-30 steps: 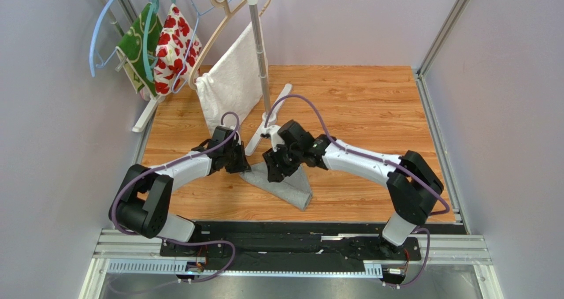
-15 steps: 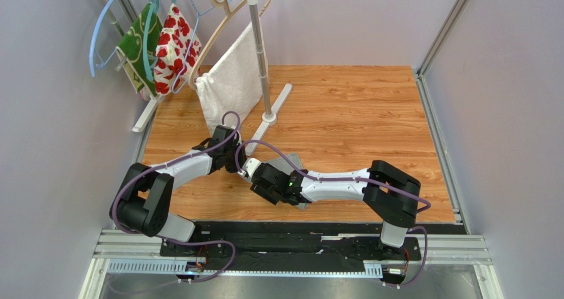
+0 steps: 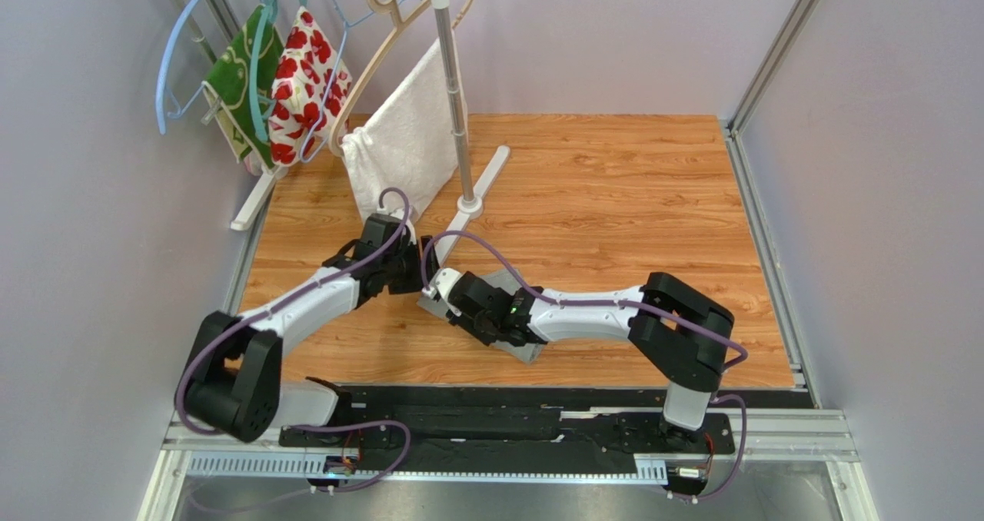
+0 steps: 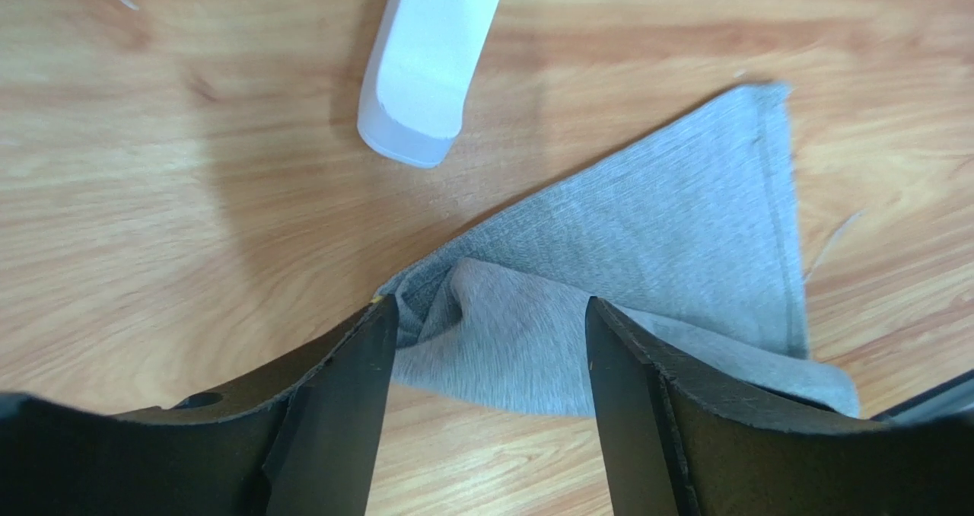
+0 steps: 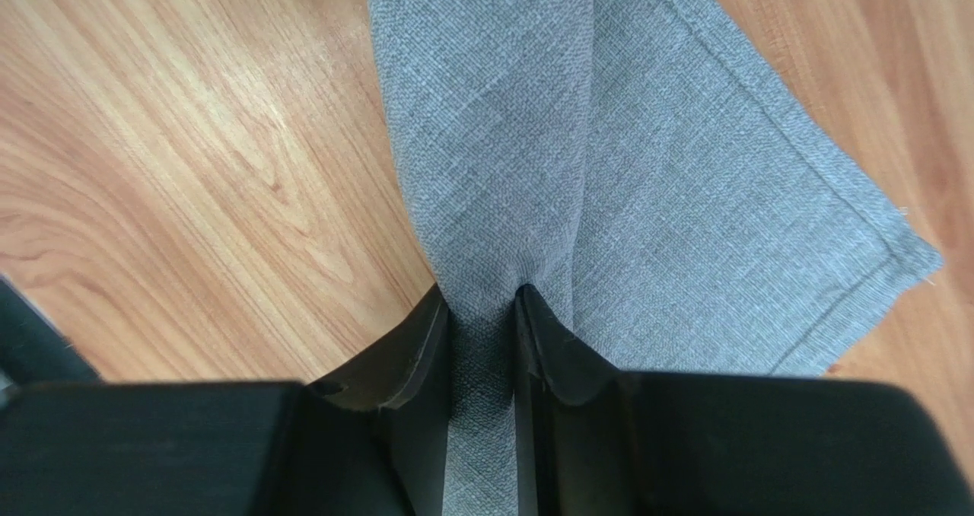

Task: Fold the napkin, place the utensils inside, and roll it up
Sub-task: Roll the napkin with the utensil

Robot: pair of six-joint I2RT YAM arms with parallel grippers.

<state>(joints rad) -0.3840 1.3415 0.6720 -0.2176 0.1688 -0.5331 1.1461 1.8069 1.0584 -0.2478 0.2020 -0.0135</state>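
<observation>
The grey napkin point(image 3: 508, 281) lies bunched and folded on the wooden table point(image 3: 624, 187) between the two arms. My left gripper point(image 3: 414, 270) stands open just above its left corner; in the left wrist view its fingers straddle a raised fold of the napkin point(image 4: 686, 219) without touching, the left gripper point(image 4: 492, 311) empty. My right gripper point(image 3: 445, 294) is low over the cloth and shut on a thick fold of the napkin point(image 5: 686, 196); the right gripper point(image 5: 480, 299) has the fabric pinched between its fingers. The utensils are out of view.
A clothes rack stands at the back left: its pole point(image 3: 454, 95), a white towel point(image 3: 399, 141), hangers and a red-flowered fabric point(image 3: 303, 72). One white rack foot point(image 4: 429, 59) reaches close to the napkin. Walls enclose both sides.
My right arm moved down over the napkin and closed on a fold. My left gripper opened, let go of the napkin's corner, and rose a little.
</observation>
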